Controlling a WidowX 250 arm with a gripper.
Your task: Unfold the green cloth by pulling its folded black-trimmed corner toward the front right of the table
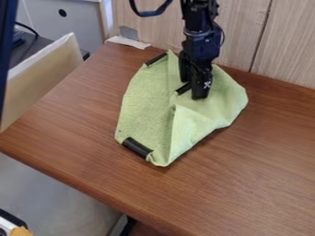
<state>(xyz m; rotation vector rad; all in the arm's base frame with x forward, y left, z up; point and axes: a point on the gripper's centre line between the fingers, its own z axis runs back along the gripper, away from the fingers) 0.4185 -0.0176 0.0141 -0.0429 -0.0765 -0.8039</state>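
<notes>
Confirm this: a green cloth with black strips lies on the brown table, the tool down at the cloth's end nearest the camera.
Wrong end: the camera view shows the tool down at the cloth's far part, toward the wooden panel. The green cloth with black strips does lie on the brown table.

You've got rm to pass over the table [265,156] on the R & along the near side. Far side, the wood-grain wall [286,46] blocks you behind the gripper [194,93]. Mid-far, the green cloth's [146,103] raised folds are in yr way. On the L, watch the tan panel [46,76] beside the table edge, & the dark upright [5,41].
</notes>
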